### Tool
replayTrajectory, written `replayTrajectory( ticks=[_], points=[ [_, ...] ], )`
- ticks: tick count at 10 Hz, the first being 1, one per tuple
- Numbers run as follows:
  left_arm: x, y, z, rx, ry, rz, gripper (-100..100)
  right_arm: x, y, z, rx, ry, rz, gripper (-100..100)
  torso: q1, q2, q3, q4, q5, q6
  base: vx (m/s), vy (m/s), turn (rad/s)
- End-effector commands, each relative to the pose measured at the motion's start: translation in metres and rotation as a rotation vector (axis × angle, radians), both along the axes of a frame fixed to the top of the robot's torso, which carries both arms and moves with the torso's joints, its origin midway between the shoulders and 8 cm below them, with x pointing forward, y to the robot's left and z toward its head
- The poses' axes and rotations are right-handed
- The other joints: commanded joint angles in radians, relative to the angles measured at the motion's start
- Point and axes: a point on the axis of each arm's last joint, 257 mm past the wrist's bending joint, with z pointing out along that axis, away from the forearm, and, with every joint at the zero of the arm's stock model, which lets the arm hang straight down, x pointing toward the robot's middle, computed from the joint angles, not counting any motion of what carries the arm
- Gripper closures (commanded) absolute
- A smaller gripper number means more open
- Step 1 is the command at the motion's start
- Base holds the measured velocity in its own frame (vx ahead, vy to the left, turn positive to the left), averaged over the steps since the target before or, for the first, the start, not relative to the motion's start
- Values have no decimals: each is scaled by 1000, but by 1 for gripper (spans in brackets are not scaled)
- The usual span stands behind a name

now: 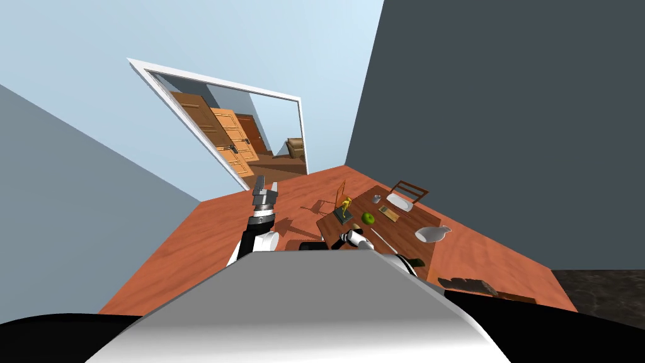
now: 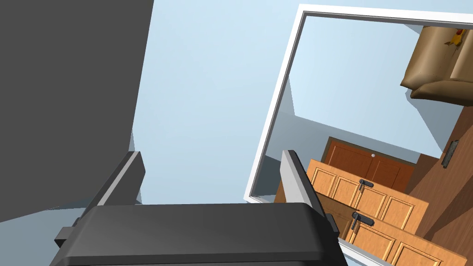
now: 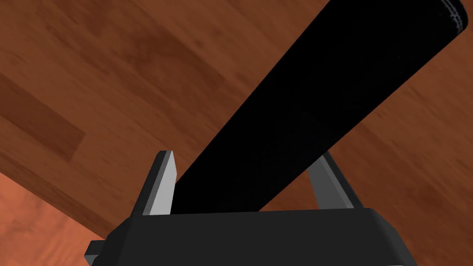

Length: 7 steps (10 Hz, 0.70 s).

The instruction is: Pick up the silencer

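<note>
- right gripper (image 3: 245, 155) is down low over the brown wooden surface (image 3: 115, 92), close to its edge; you can see a corner of the orange floor (image 3: 27, 221) past that edge
- its jaws are spread wide, about as wide as the other arm's, and not pinched together
- the silencer (image 3: 323, 92) is a plain black tube lying over the surface and running slantwise between those jaws. It starts at the gripper's dark body, sits tight against one jaw and crosses in front of the tip of the other
- can't tell whether it's resting on the surface or lifted a bit
- left gripper (image 1: 266, 183) is well clear of the surface, held up over the floor, jaws wide apart with nothing in them
- also on the surface, further in from that edge: a green apple (image 1: 368, 218), a gold figurine (image 1: 345, 206) just beside it, a white bowl (image 1: 431, 234) and a flat white dish (image 1: 399, 202)
- a wooden chair (image 1: 409, 188) stands at the far side of the surface
</note>
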Motion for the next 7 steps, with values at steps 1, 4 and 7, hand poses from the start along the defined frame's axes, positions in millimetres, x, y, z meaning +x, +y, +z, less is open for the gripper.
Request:
replayTrajectory(
  ticks=[1, 4, 7],
  points=[
    [0, 0, 0, 0, 0, 0, 0, 0, 0, 0, 0, 0, 0, 100, 0, 0, 0, 0, 0, 0, 0, 0, 0],
    [0, 0, 0, 0, 0, 0, 0, 1, 1, 0, 2, -2, 0, 0, -1, 0, 0, -1, 0, 1, 0, 0, 0],
    [0, 0, 0, 0, 0, 0, 0, -30, -22, -9, 4, 46, -44, 100, -2, 2, -2, -6, 0, 1, -33, 29, 211]
  ],
)
